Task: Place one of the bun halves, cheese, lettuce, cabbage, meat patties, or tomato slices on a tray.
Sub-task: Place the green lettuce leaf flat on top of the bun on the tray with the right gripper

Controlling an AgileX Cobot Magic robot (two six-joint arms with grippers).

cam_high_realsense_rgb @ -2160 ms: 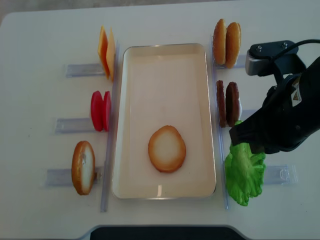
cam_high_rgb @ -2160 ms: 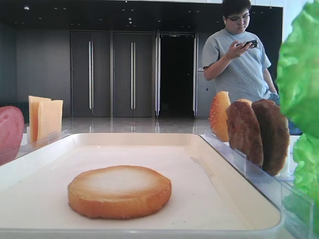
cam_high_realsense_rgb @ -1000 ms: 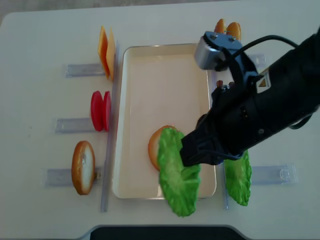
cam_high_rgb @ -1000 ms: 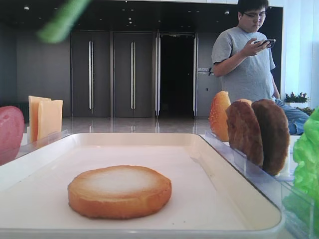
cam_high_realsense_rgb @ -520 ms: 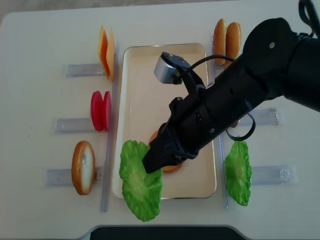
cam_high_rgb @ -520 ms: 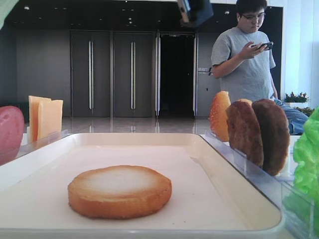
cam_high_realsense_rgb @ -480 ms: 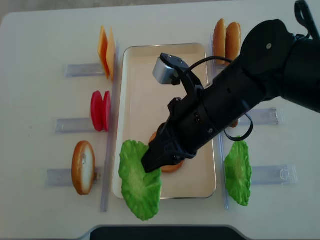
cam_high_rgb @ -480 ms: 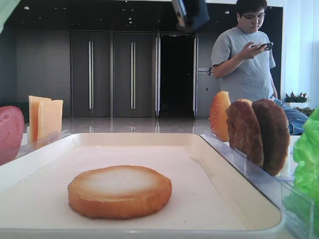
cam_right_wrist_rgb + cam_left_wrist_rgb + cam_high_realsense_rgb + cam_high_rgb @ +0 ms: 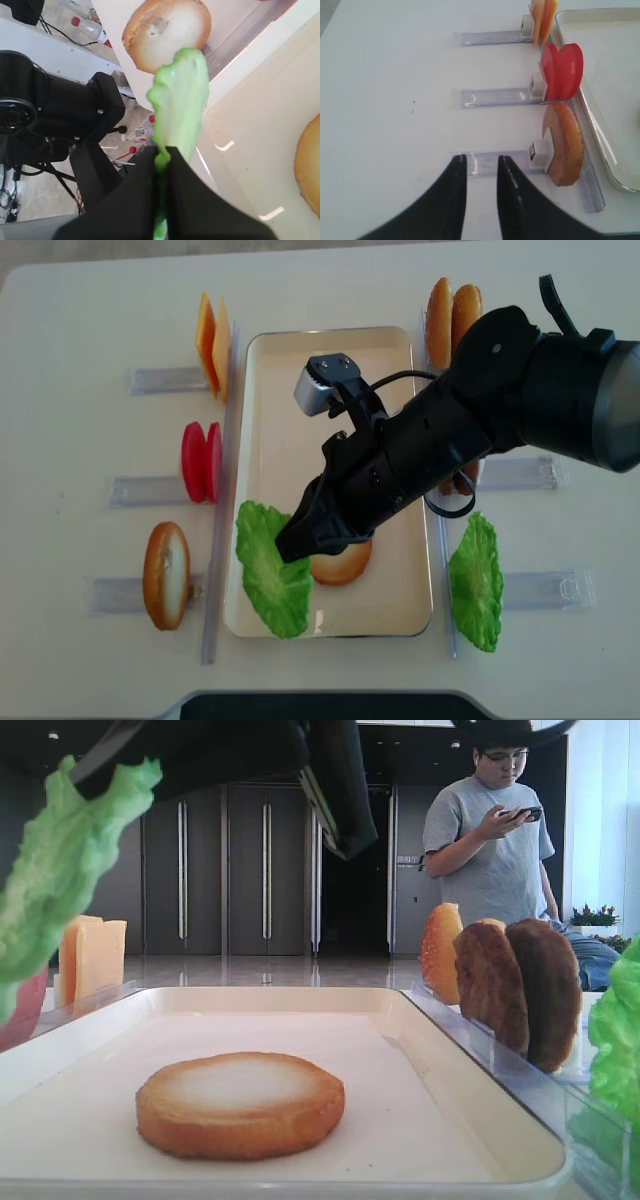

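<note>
Hanging from the right gripper, whose jaws are clamped together on its stalk edge, the lettuce droops over the near-left corner of the tray, pinched by one margin so the ruffled leaf can fall flat when let go. Item, tray: cream, low-rimmed, central on the white table, holding one bun half lying toasted face up; the leaf hangs just beside this bun, to its left, and whether it touches the tray floor cannot be told. Item, spare lettuce leaf: standing on edge in a clear holder right of the tray. Item, meat patties: two dark discs upright in a holder along the right rim, kept on edge so a gripper can take them from above. Item, bun halves: a pair upright at the far right; another bun upright at the near left. Item, tomato slices and cheese: standing in the left-hand holders, well apart from the leaf. Item, left gripper: parked over bare table beside the left holders, fingers close with a narrow gap, holding nothing. Judgement: the leaf sits off-centre from the bun and would need carrying rightward to stack on it. Bystander with phone in background.
</note>
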